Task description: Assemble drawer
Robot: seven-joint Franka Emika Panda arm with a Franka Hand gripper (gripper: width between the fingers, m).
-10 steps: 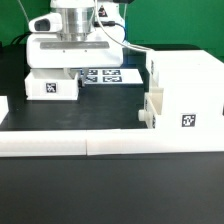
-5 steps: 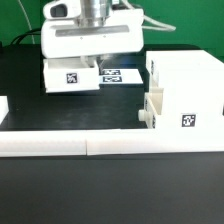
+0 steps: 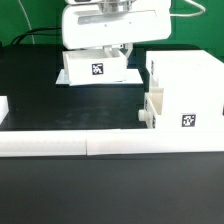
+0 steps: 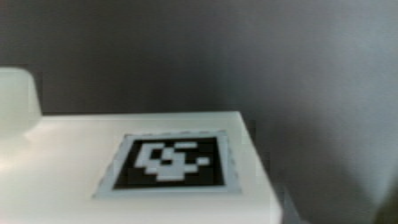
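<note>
- we read the exterior view from its left: a long low white border bar [image 3: 110, 143] runs along the near side of the black table [image 3: 30, 85], and a small white end piece [image 3: 3, 106] sits at the far left edge.
- next comes a small tray [image 3: 95, 68] of the drawer, tag facing us; it looks lifted clear of the table and hangs under the gripper [image 3: 110, 50].
- the arm comes down from above with the wrist body [image 3: 112, 25] level over the tray; the hand points straight down.
- we cannot see the fingers themselves, so we cannot tell for certain how they stand; we judge they are clamped on the tray's rim, since it hangs beneath them.
- the wrist view shows a tagged white face [image 4: 169, 160] filling the lower half of the frame, very near the camera.
- at the right stands the cabinet shell [image 3: 185, 90], and a second tray [image 3: 150, 108] seems partly seated in its lower opening.
- so we judge one tray is roughly in and the carried tray has yet to be slid into the shell; the task looks about half done.
</note>
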